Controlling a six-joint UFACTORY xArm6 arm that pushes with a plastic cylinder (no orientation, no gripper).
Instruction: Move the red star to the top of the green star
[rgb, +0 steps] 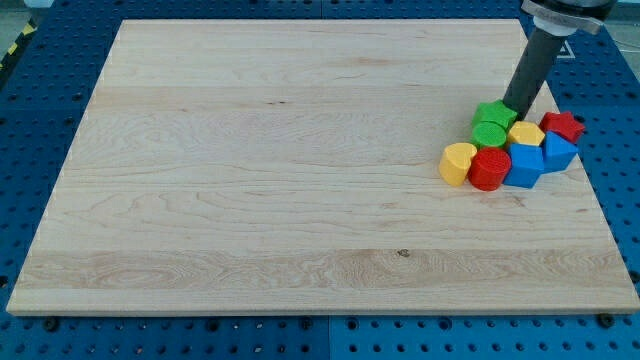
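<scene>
Red cylinder (489, 170) nearest, eight blocks clustered at board's (250, 180) 3 o'clock, red star (563, 125) at cluster's 2 o'clock, green star (496, 113) at 11, my tip (515, 110) touching green star, holding nothing.

Rod (535, 60) cut off at frame top right; my tip (517, 110) beside green star (494, 114); yellow blocks' shapes clear, a heart and a hexagon.

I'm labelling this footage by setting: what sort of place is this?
Probably a robotics lab bench: a wooden board lies on a blue perforated table, small coloured blocks cluster at the view's right, and my tip stands beside the green star.
</scene>
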